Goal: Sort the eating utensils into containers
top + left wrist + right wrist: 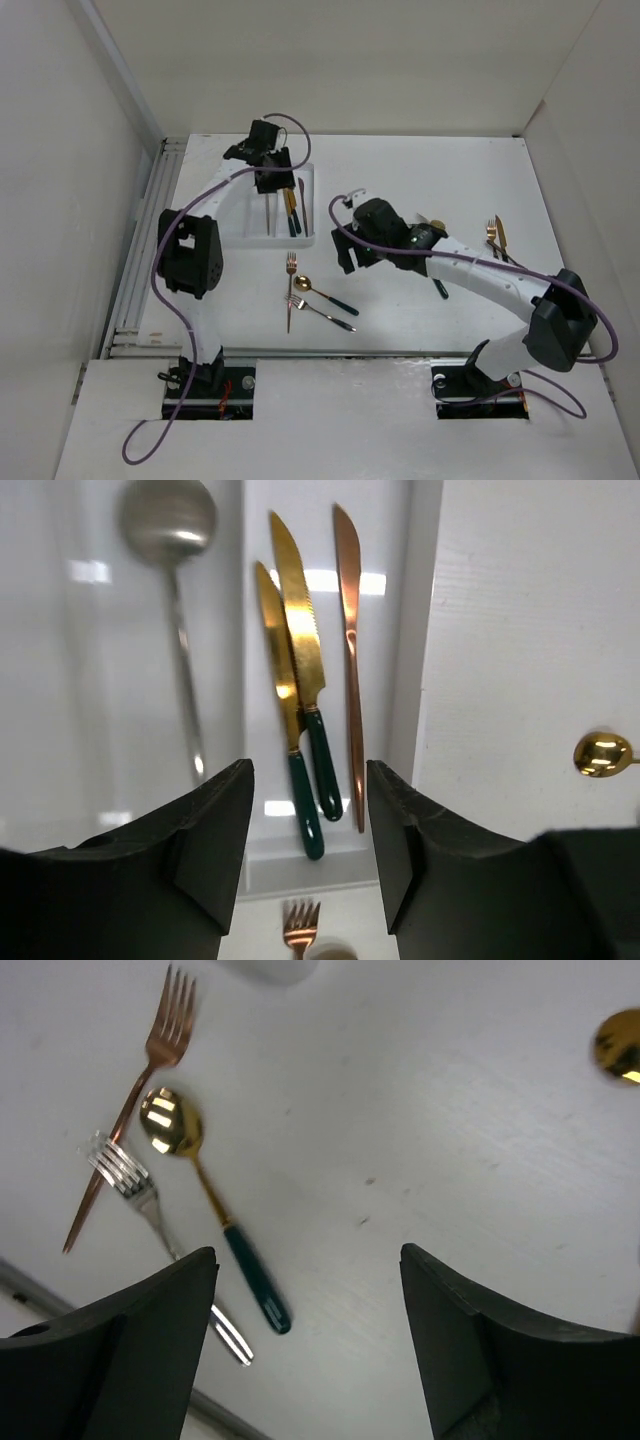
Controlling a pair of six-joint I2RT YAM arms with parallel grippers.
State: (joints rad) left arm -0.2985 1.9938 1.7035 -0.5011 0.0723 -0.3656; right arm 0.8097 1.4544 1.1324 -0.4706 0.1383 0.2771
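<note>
Left gripper (310, 815) part open, empty, hangs over the tray's (402, 660) end slot. Three knives (300, 650) lie there side by side, like with like; silver spoon (168, 525) in next slot. Right gripper (305, 1290) spread, holds nothing, above the loose copper fork (150, 1060), gold spoon (172, 1125) and silver fork (125, 1170) on the table (420, 1110), probably lining up a pick. Third slot is hidden under the left arm from above. Right arm covers some cutlery. Another gold bowl (622, 1045) is cut off at the frame edge.

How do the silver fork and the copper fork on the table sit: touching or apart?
Touching. In the right wrist view the silver fork lies with its tines across the handle of the copper fork.
</note>
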